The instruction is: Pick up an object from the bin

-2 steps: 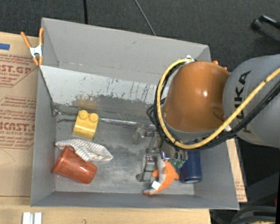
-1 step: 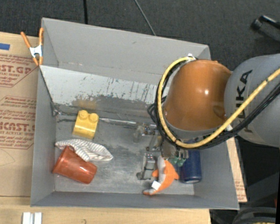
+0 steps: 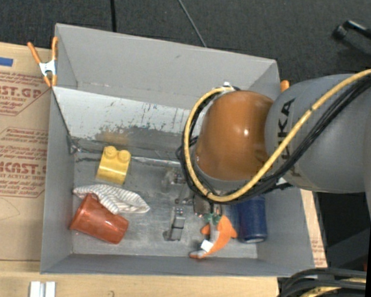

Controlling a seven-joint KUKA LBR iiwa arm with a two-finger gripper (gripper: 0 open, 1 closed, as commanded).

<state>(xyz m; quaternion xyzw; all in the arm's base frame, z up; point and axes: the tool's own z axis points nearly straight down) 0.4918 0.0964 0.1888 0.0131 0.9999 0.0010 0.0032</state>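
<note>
Tool (image 3: 178, 222) low in bin (image 3: 144, 242), spread or pressed — unclear, orange toy (image 3: 225, 232) beside

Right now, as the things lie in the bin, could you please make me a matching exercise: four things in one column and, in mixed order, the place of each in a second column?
Things:
1. yellow block
2. red cup
3. striped cloth
4. blue can

Places:
A. right part of the bin, partly under the arm
B. lower left corner, lying on its side
C. left part, nearest the far wall
D. between block and cup, touching the cup

Pairs: 1-C, 2-B, 3-D, 4-A
</note>
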